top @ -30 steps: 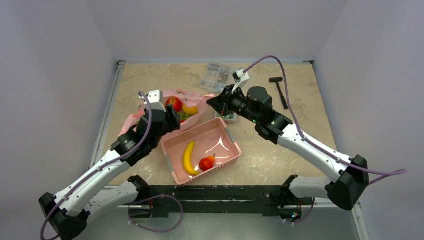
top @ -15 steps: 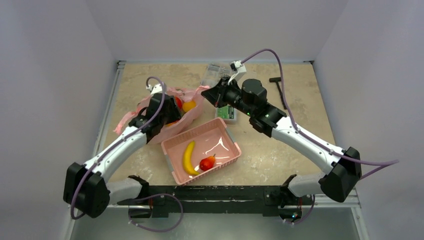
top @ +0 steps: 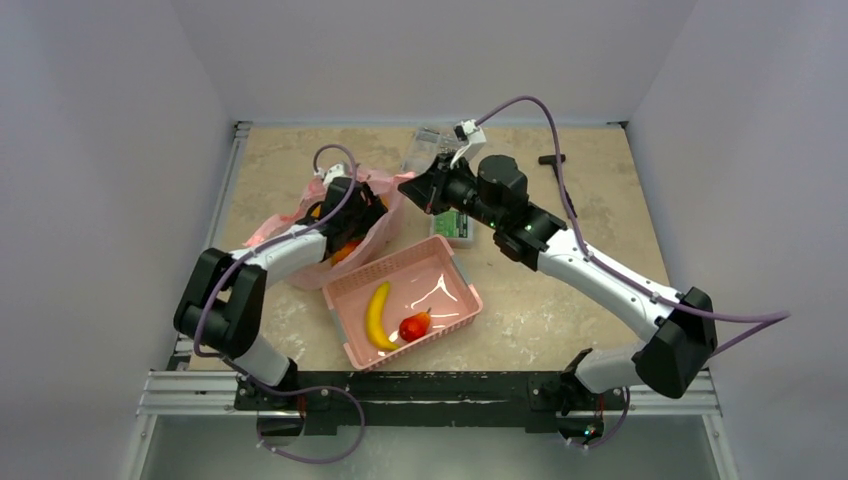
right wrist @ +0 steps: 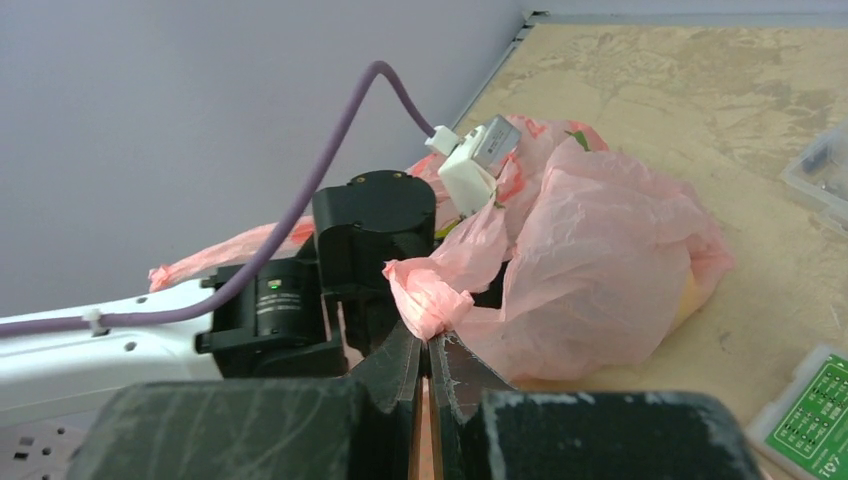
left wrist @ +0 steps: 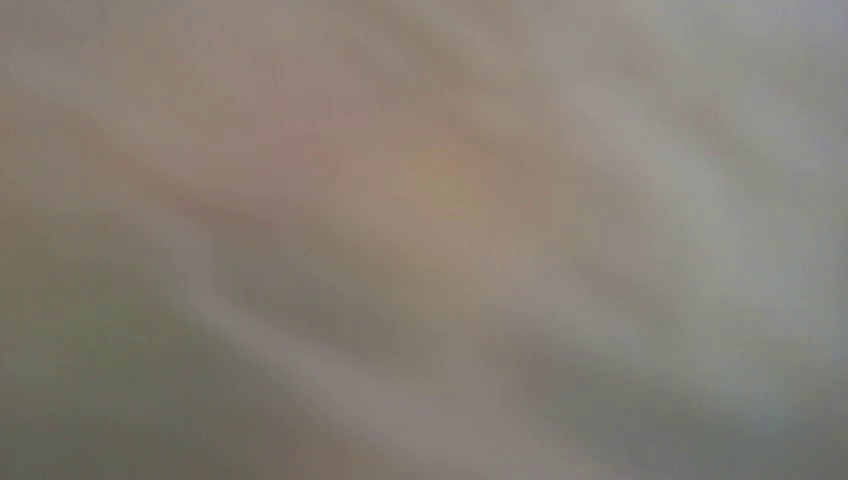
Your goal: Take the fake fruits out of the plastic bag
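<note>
The pink plastic bag [top: 290, 232] lies at the left middle of the table, and in the right wrist view [right wrist: 600, 260]. My right gripper [top: 408, 188] is shut on a bunched bit of the bag's rim [right wrist: 428, 300] and holds it up. My left gripper [top: 366, 214] reaches into the bag's mouth; its fingers are hidden by the bag and its wrist view is all blur. An orange fruit [top: 342, 251] shows through the bag. A yellow banana [top: 377, 315] and a red fruit [top: 413, 326] lie in the pink basket [top: 455, 275].
A clear parts box [top: 432, 150] lies at the back, a green-labelled box [top: 455, 226] is under my right arm, and a black hammer [top: 561, 180] lies at the back right. The basket stands just in front of the bag.
My left arm has moved down and a little right, pushing its gripper into the bag's mouth. My right gripper has moved a little left and back with the bag's rim.
</note>
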`<state>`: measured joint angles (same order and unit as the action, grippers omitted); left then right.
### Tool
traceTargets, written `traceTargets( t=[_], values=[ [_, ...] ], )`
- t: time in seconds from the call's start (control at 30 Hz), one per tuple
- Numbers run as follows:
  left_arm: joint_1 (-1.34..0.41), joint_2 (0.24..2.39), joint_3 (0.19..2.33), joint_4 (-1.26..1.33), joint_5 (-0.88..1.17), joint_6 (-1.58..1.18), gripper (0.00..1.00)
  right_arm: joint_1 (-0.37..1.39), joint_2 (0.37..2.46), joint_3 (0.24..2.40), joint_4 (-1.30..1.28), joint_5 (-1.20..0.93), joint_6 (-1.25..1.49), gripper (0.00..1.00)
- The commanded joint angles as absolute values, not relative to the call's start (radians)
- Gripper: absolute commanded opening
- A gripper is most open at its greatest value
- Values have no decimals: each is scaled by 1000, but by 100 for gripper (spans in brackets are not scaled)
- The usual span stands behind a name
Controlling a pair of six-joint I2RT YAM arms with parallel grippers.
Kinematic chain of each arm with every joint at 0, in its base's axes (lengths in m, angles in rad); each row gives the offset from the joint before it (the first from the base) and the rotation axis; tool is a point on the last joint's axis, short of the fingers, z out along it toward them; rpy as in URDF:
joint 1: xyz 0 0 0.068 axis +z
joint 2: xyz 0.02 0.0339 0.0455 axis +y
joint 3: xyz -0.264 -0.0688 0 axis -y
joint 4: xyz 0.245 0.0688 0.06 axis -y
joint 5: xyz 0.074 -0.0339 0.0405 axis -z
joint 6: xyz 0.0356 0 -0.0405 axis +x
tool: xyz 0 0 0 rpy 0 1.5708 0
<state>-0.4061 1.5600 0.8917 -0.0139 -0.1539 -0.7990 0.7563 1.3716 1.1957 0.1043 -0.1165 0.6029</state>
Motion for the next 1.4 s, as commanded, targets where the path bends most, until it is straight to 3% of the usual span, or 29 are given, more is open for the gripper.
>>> traceTargets(
  t=[0.0, 0.2, 0.33, 0.57, 0.67, 0.87, 1.37],
  values=[
    [-399, 1640, 891, 231, -234, -881, 78, 754, 1374, 1251, 147, -149, 605, 0],
    [-394, 1785, 962, 228, -333, -950, 80, 752, 1370, 1252, 136, -155, 598, 0],
    [-363, 1826, 978, 211, -301, -1037, 70, 753, 1365, 1250, 132, -154, 595, 0],
    [-352, 1830, 990, 236, -284, -1001, 25, 752, 1358, 1248, 122, -150, 589, 0],
    [-348, 1799, 974, 226, -268, -989, 15, 752, 1340, 1232, 121, -141, 587, 0],
    [-348, 1694, 946, 192, -202, -907, 11, 753, 1315, 1228, 119, -167, 547, 0],
    [-281, 1475, 790, 243, -50, -883, 18, 753, 1194, 1074, 46, -46, 384, 0]
  ],
)
